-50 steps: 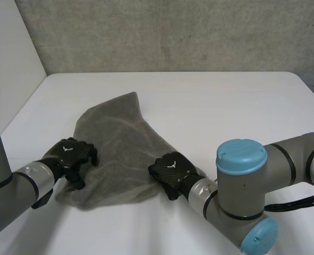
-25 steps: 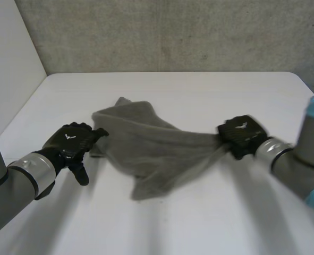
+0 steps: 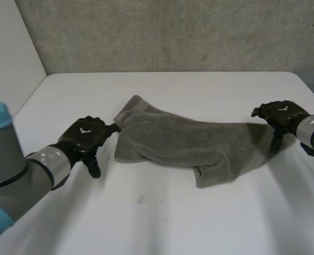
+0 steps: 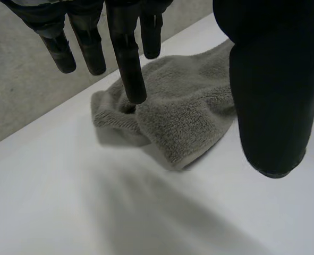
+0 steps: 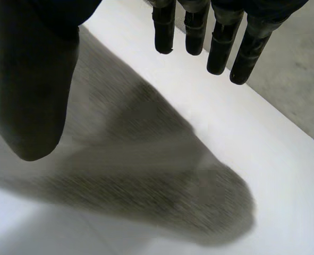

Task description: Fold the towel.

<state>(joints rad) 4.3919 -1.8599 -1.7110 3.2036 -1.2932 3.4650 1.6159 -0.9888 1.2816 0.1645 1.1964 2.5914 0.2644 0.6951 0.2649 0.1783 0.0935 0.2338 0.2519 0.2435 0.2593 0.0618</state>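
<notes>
- A rumpled grey terry towel [image 3: 183, 141] is laid across the white table [image 3: 199, 90].
- The left hand [image 3: 84, 137] and the right hand [image 3: 280, 114] are held at its ends, fingers straight, nothing gripped.

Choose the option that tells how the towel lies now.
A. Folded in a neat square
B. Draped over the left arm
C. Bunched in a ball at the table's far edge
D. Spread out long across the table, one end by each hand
D: the towel lies as a long strip on the table, reaching from the left hand to the right hand.
</notes>
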